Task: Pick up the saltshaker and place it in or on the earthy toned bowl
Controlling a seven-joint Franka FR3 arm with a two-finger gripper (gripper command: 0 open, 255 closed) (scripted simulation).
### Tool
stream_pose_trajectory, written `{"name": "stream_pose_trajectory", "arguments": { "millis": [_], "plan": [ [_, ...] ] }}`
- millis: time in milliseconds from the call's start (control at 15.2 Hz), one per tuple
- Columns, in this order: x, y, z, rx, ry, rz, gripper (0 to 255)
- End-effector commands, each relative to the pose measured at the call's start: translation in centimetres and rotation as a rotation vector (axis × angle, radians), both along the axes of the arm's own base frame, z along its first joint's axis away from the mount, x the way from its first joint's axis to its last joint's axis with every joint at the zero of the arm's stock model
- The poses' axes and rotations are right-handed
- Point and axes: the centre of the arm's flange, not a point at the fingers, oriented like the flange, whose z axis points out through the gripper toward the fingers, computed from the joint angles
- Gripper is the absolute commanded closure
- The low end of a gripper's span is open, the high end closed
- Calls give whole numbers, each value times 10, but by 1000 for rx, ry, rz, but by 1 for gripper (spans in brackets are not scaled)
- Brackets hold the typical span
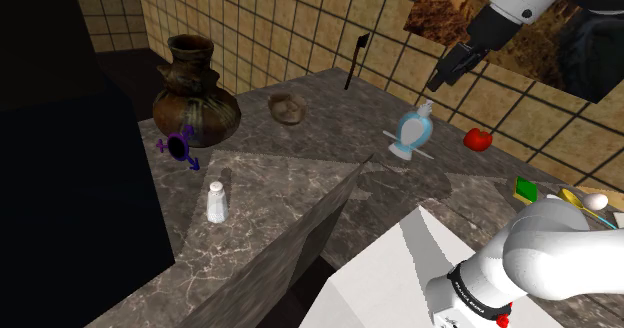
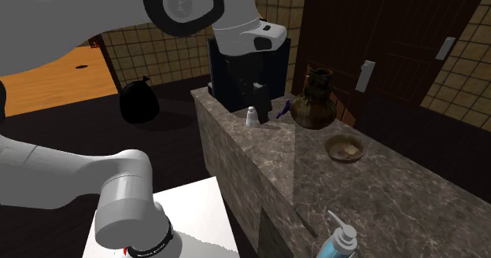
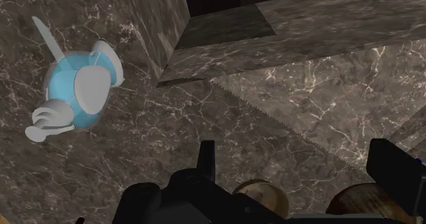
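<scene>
Fingers [image 3: 392,166] apart over counter [image 3: 307,86], saltshaker [image 1: 217,202] near its edge, bowl [image 1: 287,107] well apart

Home kitchen, by the look of it. There's a dark marble-look counter [image 1: 300,144] w/ a wall of tan square tiles [image 1: 260,26] behind it. Usual kitchen bits sit on top: white saltshaker [image 1: 217,202], small brown bowl [image 1: 287,107], blue soap pump bottle [image 1: 413,131], yellow-green sponge [image 1: 526,189], and a red fruit or veg [image 1: 479,138], can't tell which. A big brown jug [image 1: 195,91] stands nr the counter's end. Past it are dark wood doors [image 2: 401,36] w/ pale handles, and a black bin bag [image 2: 139,103] on the floor.
</scene>
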Motion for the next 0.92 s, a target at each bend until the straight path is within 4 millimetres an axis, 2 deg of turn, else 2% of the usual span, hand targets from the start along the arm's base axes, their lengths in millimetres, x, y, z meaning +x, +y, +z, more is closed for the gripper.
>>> {"name": "stream_pose_trajectory", "arguments": {
  "millis": [0,858],
  "plan": [
    [0,0,0,0,0,0,0],
    [36,148,-84,-7,3,-72,0]
  ]
}}
